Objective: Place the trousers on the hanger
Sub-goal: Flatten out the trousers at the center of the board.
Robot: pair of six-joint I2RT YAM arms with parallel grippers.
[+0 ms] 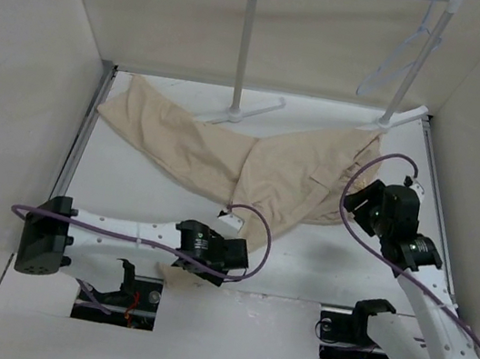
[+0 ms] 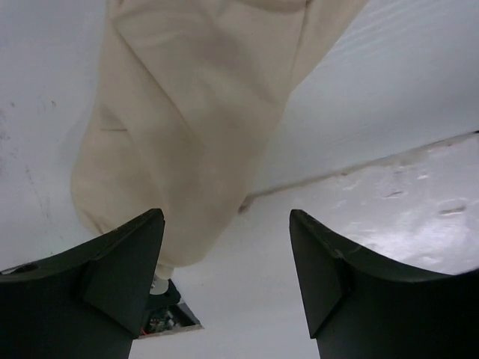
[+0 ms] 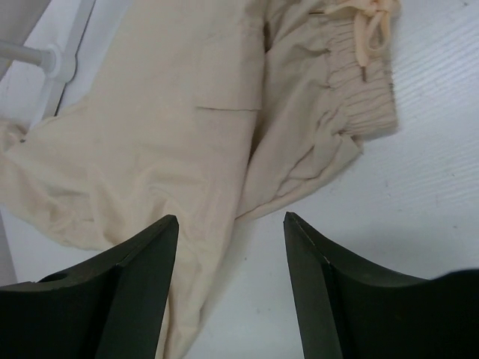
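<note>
Grippers, two, both with jaws parted and nothing between them. Left gripper [image 2: 227,224]: low over the near edge of the table, one leg end of the trousers [image 1: 225,159] just beyond its left finger. Right gripper [image 3: 230,224]: above the ribbed waistband [image 3: 359,82] and its drawstring [image 3: 372,30], not touching cloth.

Trousers: spread flat and wrinkled across the far half of the table [image 1: 321,248], one leg toward the far left corner, the other running to the near edge under the left arm.

Hanger [image 1: 398,63]: bare, hooked on the rail of the white rack [image 1: 244,42] at far right, well apart from both grippers.

Step, as judged: taking hold of the garment; nothing is hung yet. Next move calls for lowering and pinching thin soft cloth off a hard top, likely waistband and leg end.

Surface: white, matte, scuffed. Room: plain pale walls [image 1: 159,0] on three sides.
</note>
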